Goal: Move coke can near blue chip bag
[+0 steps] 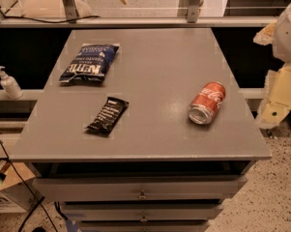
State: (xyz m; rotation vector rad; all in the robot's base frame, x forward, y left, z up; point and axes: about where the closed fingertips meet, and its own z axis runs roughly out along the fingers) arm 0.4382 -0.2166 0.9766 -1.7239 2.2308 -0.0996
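— Nearest the front edge of the desk (154,139)?
— Black wrapper (108,115), left of middle. Slightly farther back, coke can (207,103) on its side by the right edge, silver end toward the front, long axis slanting back and right.
— And the claw (278,96)?
— Off the right edge, just beyond the can, not touching it. Wide or narrow: wide.
— Farther back?
— Blue chip bag (89,63), toward the back-left corner, well apart from the can. Likely a short reach leftward first.

coke can (207,103): white Coca-Cola script. blue chip bag (89,63): white "KETTLE" lettering. pincer (276,100): at far right edge.
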